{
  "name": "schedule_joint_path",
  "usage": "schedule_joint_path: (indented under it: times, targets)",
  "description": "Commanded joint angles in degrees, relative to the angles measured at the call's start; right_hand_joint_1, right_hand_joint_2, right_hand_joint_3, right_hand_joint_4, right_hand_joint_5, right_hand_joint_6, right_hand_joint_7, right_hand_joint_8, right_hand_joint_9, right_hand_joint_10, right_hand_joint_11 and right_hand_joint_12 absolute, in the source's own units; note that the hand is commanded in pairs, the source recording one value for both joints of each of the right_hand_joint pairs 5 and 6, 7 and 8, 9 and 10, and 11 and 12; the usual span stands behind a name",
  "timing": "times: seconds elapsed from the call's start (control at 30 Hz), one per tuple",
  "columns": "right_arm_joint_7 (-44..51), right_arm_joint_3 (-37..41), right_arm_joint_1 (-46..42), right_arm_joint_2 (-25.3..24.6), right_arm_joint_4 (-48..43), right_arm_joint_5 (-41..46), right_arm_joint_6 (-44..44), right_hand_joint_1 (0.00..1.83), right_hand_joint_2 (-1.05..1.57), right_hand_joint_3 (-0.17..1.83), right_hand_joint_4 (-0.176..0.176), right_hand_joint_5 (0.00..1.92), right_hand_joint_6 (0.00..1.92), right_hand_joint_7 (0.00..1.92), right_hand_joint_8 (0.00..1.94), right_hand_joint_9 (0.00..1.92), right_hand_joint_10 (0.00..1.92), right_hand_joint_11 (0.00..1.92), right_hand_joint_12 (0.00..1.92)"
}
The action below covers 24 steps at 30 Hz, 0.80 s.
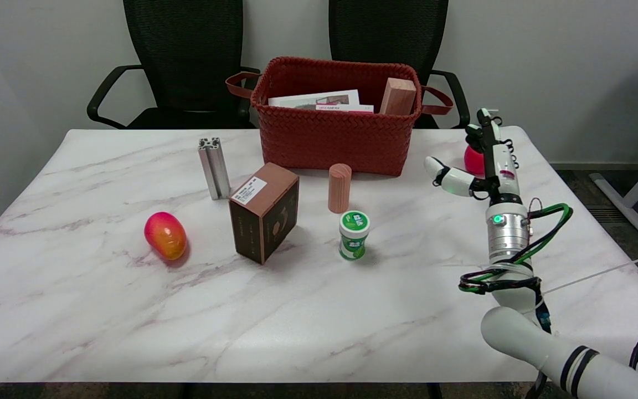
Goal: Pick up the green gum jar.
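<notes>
The green gum jar [354, 235] stands upright near the middle of the marble table [103, 310], with a green-and-white lid and label. My right hand [482, 163] is held above the table's right side, well to the right of the jar and a little beyond it. Its fingers are stretched out and apart, the thumb pointing left toward the jar, and nothing is in it.
A wooden cylinder [339, 187] stands just behind the jar. A brown box [264, 219] is to its left, then a red-yellow mango [165, 235] and an aluminium profile [214, 168]. A red woven basket [335, 138] sits at the back. A red object [472, 160] lies partly behind my hand.
</notes>
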<state>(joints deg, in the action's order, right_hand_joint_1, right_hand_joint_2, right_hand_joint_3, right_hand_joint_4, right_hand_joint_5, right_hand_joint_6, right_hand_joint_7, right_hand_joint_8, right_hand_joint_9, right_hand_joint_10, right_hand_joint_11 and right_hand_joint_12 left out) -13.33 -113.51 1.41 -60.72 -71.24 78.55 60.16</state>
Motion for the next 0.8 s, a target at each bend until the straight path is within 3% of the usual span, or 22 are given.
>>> schedule_joint_path:
  times: [0.03,0.8]
  targets:
    - [-5.27,-4.98,-1.74,-0.37,-7.06,0.00,2.64,1.01,0.57,0.55,0.000,0.11,0.11,0.39,0.39,0.42,0.42,0.40,0.40]
    - [-22.60,-6.78,-1.63,-0.21,-3.54,-2.30,1.17,1.03,0.52,0.60,0.000,0.11,0.11,0.49,0.49,0.46,0.46,0.42,0.42]
